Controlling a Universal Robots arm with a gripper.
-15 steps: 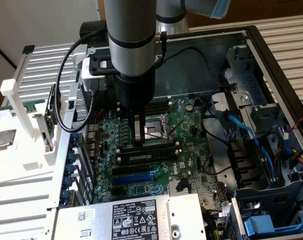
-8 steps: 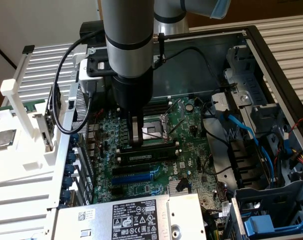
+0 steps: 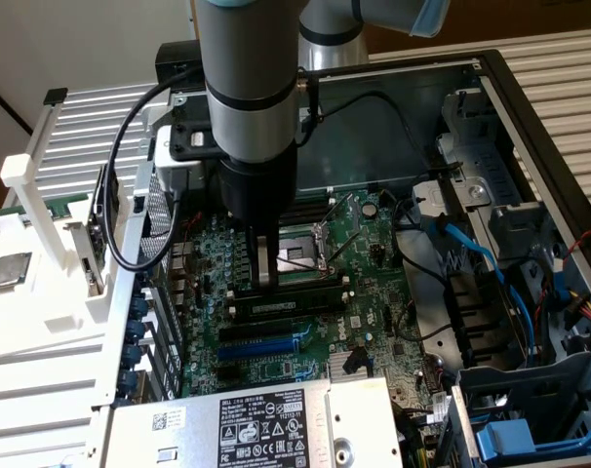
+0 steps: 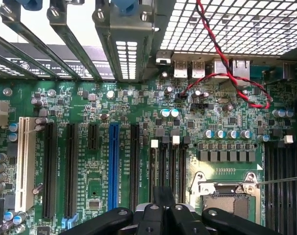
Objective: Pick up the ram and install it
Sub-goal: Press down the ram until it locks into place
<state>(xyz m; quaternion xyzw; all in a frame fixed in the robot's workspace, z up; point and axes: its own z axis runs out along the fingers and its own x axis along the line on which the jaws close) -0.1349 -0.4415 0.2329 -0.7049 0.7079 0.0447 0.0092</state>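
- Your black two-fingered gripper [image 3: 265,276] is clenched tight, pressing its tips down on the ram, a long dark green memory stick [image 3: 288,303] seated on edge in a slot directly beneath it.
- Push straight down and evenly; tilting risks an unlatched end.
- Room is tight: the silver processor socket [image 3: 305,255] sits just beside the fingers, with the long blue expansion slot [image 3: 266,345] near the ram's other side.

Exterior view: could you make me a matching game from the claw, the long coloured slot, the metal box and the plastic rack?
Things:
1. claw
2. long expansion slot
3. power supply
4. plastic rack

Descriptions:
a. white, at the exterior view's left
b. blue
c. shut, down at the motherboard
d. silver, with a black label

Pairs: 1-c; 2-b; 3-d; 4-a
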